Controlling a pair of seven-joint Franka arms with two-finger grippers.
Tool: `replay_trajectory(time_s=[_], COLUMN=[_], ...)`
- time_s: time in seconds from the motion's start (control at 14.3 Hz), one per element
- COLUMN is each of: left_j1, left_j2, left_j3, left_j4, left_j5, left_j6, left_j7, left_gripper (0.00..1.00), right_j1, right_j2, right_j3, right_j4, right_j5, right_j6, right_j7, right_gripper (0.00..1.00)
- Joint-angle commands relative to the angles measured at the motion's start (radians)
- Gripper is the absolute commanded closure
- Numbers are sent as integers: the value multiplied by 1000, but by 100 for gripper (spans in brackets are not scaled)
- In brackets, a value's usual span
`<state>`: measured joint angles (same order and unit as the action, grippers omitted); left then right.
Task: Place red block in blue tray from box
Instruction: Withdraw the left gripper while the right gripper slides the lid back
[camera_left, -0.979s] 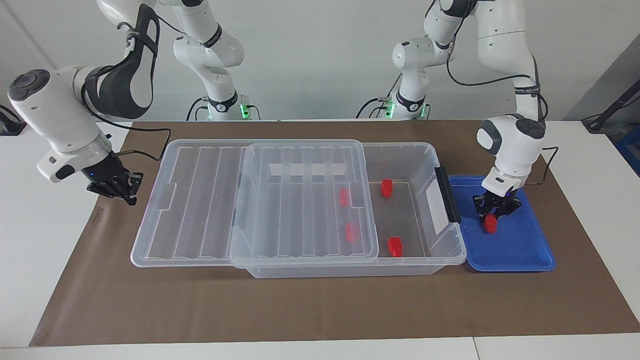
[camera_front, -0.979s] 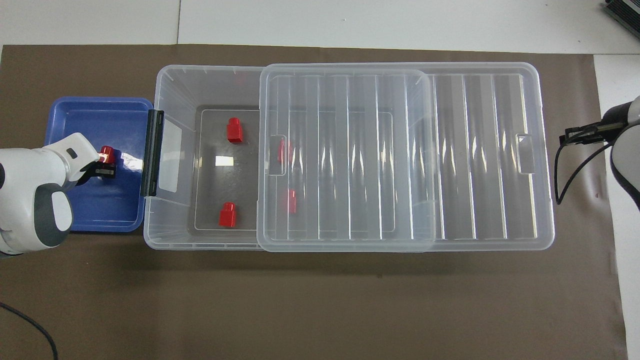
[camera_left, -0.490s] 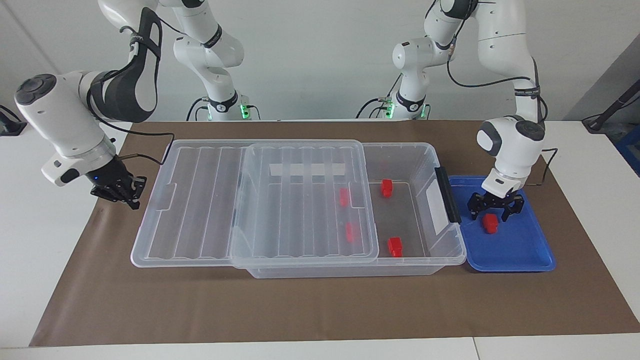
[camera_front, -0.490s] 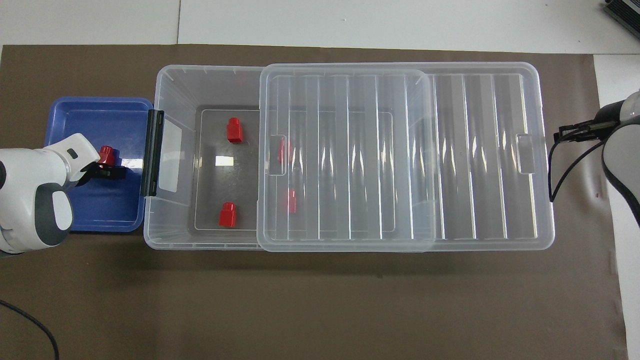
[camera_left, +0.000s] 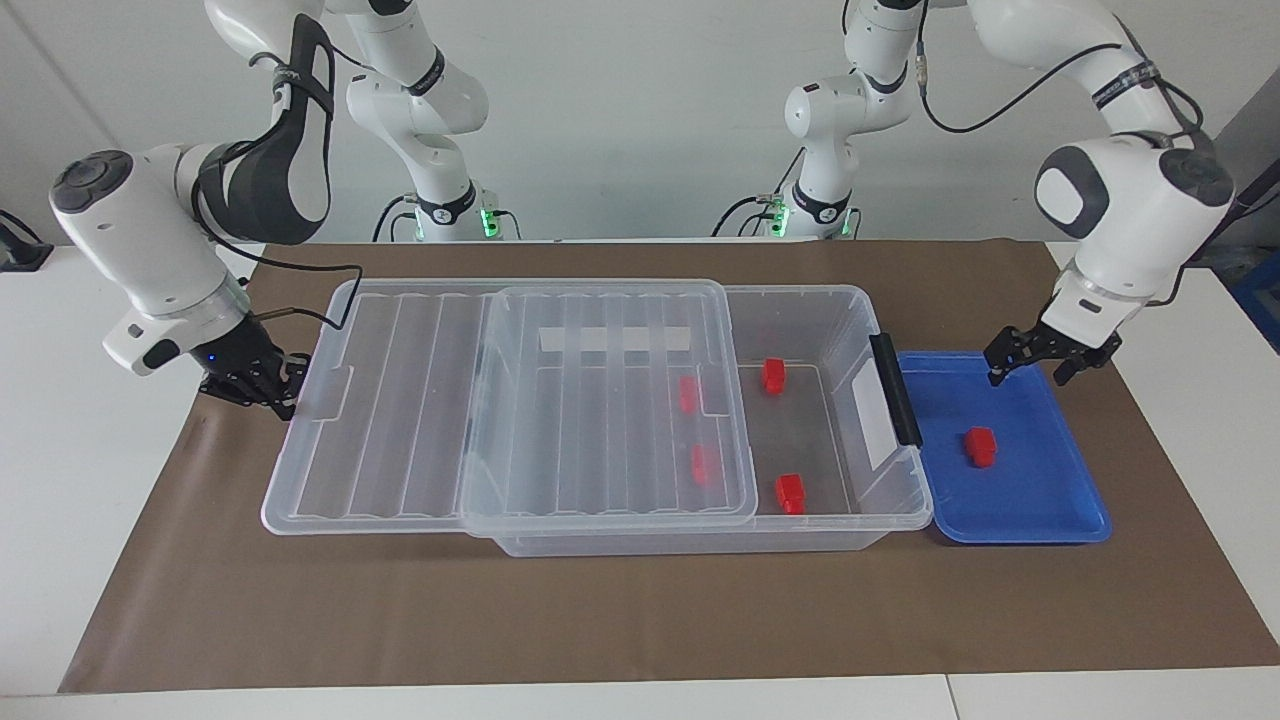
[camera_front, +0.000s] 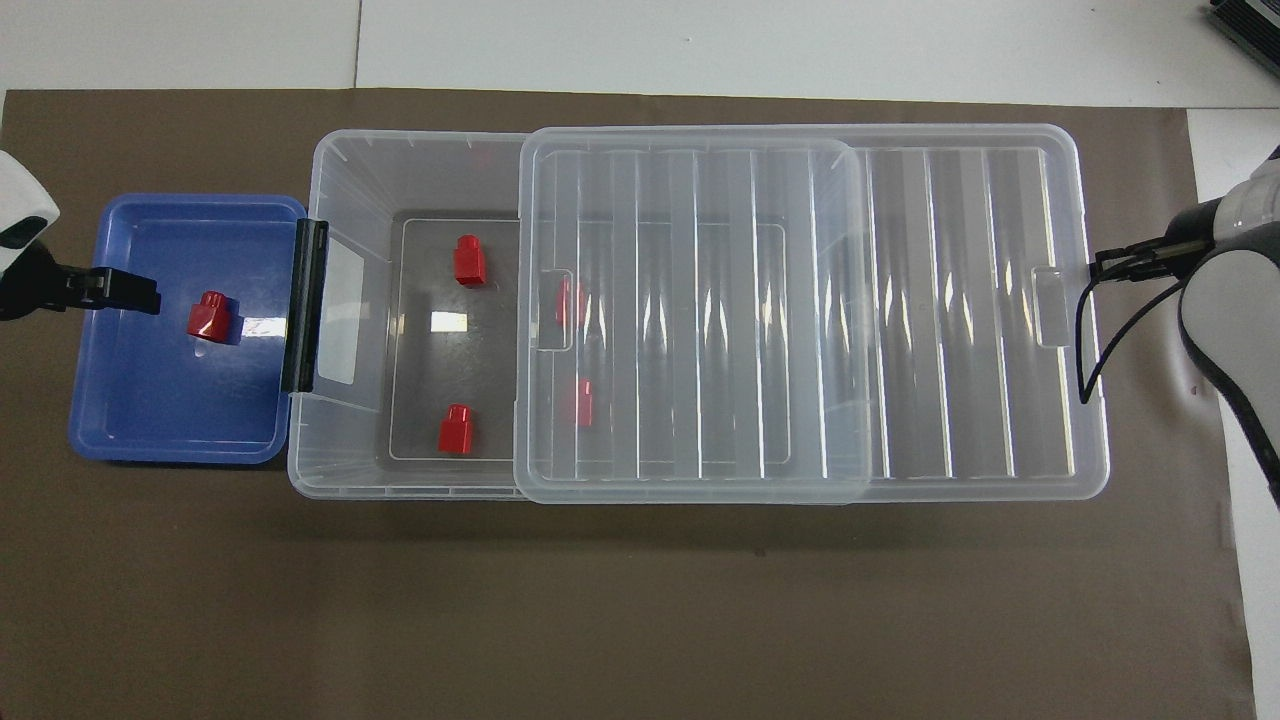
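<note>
One red block (camera_left: 980, 446) (camera_front: 209, 316) lies free on the floor of the blue tray (camera_left: 1040, 505) (camera_front: 150, 415). My left gripper (camera_left: 1028, 378) (camera_front: 128, 291) hangs open and empty over the tray's rim, clear of the block. The box (camera_left: 830, 296) (camera_front: 350, 165) stands beside the tray, its lid (camera_left: 400, 420) (camera_front: 950, 300) slid toward the right arm's end. Two red blocks (camera_left: 773, 375) (camera_left: 791, 493) sit in the uncovered part and two more (camera_left: 688, 394) (camera_left: 700, 463) show through the lid. My right gripper (camera_left: 280, 402) (camera_front: 1103, 267) is shut at the lid's end edge.
A brown mat (camera_left: 600, 610) covers the table under everything. The box's black clip handle (camera_left: 895, 400) (camera_front: 305, 305) faces the tray. White tabletop (camera_left: 90, 480) lies past the mat at both ends.
My left gripper opened, let go of the red block in the tray, then rose and drew away from it. My right gripper moved in toward the lid's end edge.
</note>
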<state>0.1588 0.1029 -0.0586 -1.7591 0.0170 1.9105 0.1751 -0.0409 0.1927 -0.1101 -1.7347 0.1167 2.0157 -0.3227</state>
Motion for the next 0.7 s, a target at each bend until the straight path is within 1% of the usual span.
replay_trajectory(time_s=[0.0,0.14,0.35,0.49,0.63], left_j1=[-8,-8,-8,-12,-21], left_j2=[-41,-83,-124,-164,-175], left_j3=[8,10,8,5,-19], left_j4=[55,87,115,115,115], left_j5=[-18,-34,-32,-29,-20], left_j6=[-115,-190,-316,-367,-399], left_j7=[-29,-31,-31,-42,-45], left_gripper=[0,0,0,0,0], right_j1=[15,33,56,79,105], right_j2=[2,4,4,7,7], right_j3=[10,13,13,14,14], right_j4=[-9,-6,-6,-8,-6], right_j5=[29,31,31,31,31], right_j6=[29,29,31,49,51], right_j7=[39,62,105,146,186], right_gripper=[100,100,100,100,100])
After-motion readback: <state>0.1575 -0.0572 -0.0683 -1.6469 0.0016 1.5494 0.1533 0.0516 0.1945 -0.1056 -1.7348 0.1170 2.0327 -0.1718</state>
